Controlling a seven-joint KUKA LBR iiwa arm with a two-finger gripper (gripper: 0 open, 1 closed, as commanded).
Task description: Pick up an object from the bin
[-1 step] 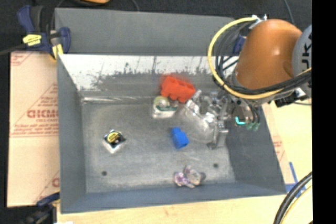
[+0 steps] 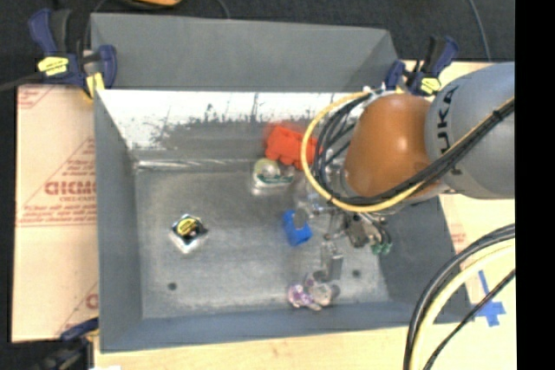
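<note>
My gripper (image 2: 330, 271) hangs low in the bin's front right part, under the orange wrist cover. Its tip is just above and behind a small clear-and-purple thing (image 2: 310, 296) that lies near the front wall. A small blue block (image 2: 297, 230) lies close to the gripper's left. A small dark green piece (image 2: 382, 248) shows to its right, by the gripper body.
A red-orange lump (image 2: 281, 142) lies by the back wall, with a round silver-green thing (image 2: 272, 173) in front of it. A small black-and-yellow thing on a white patch (image 2: 186, 230) lies apart at the left. The arm and its cables cover the bin's right side.
</note>
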